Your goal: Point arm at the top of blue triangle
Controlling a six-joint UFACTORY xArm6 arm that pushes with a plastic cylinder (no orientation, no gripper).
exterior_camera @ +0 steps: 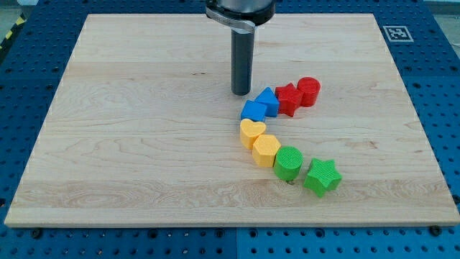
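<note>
The blue triangle (270, 101) lies on the wooden board (129, 129), right of centre, touching a blue cube (253, 111) at its lower left and a red star (289, 98) on its right. My tip (241, 93) rests on the board just to the upper left of the blue triangle, a small gap away from it and directly above the blue cube in the view. The rod stands upright, and its mount sits at the view's top edge.
A red cylinder (309, 91) sits right of the red star. Below the blue cube, a curved row runs down to the right: yellow heart (251, 133), yellow hexagon (266, 150), green cylinder (288, 162), green star (321, 177).
</note>
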